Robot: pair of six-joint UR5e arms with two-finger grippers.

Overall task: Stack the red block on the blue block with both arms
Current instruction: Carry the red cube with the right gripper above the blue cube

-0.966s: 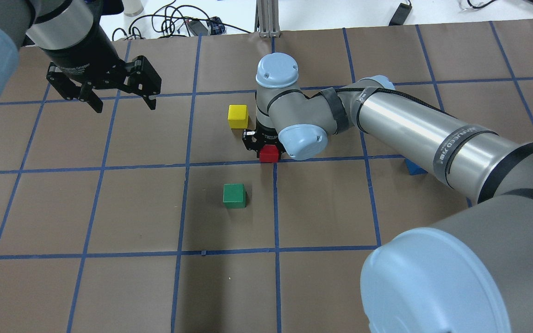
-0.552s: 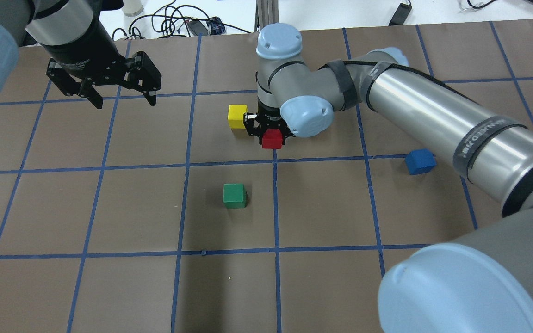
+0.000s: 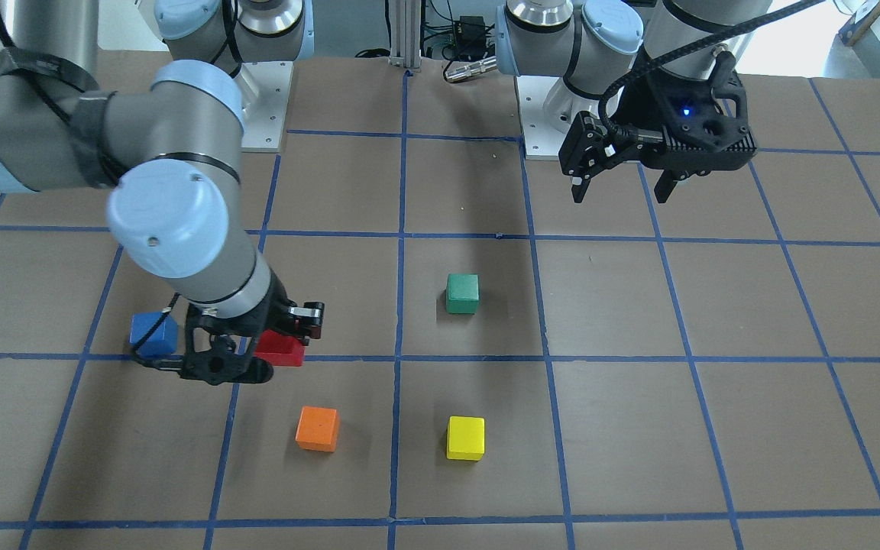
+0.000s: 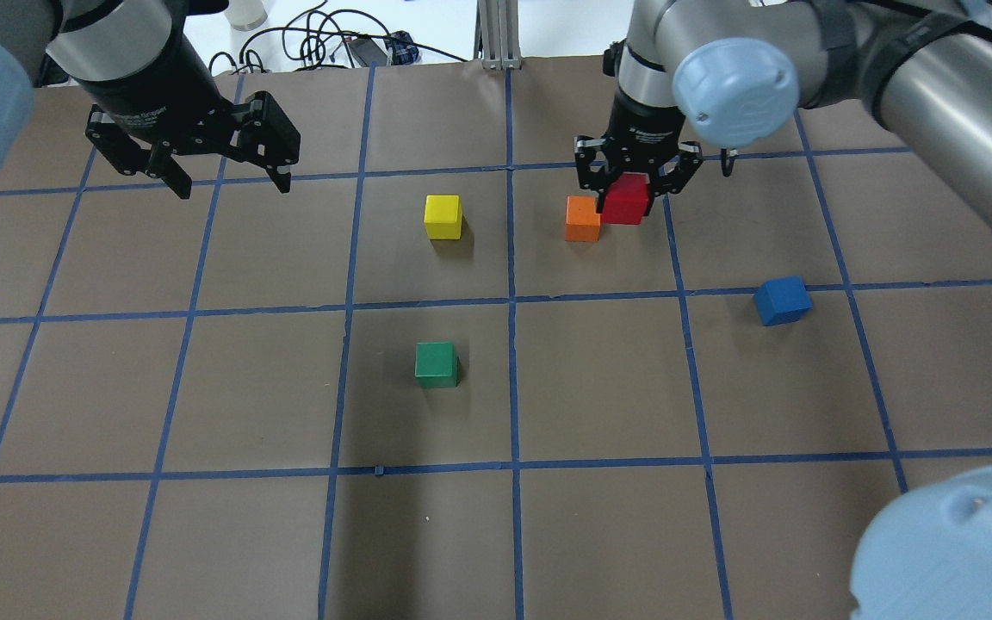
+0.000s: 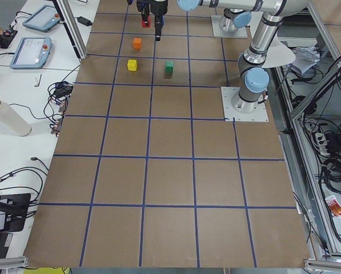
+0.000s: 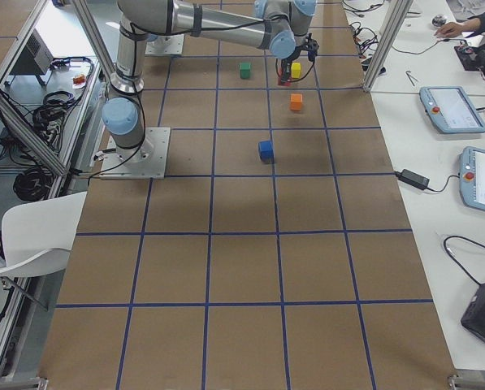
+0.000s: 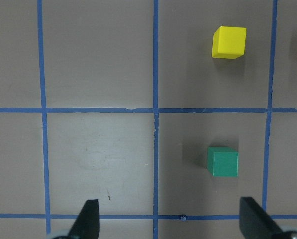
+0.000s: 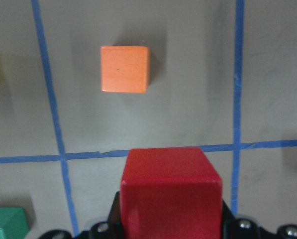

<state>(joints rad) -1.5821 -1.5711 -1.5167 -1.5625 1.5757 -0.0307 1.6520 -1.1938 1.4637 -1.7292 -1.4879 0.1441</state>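
Observation:
My right gripper (image 4: 636, 182) is shut on the red block (image 4: 625, 200) and holds it in the air beside the orange block (image 4: 582, 218). The right wrist view shows the red block (image 8: 170, 191) between the jaws, high over the table. The blue block (image 4: 782, 300) sits alone on the table, nearer the robot and to the right. In the front view the red block (image 3: 281, 349) hangs right of the blue block (image 3: 153, 334). My left gripper (image 4: 229, 176) hovers open and empty at the far left, and it also shows in the front view (image 3: 623, 189).
A yellow block (image 4: 443, 215) and a green block (image 4: 436, 363) sit near the table's middle. The left wrist view shows the same yellow block (image 7: 229, 42) and green block (image 7: 223, 162). The brown table (image 4: 203, 387) has a blue tape grid. Cables lie beyond the far edge.
My right gripper has lifted the red block off the table beside the yellow block and carried it right, to beside the orange block. The left gripper barely moved.

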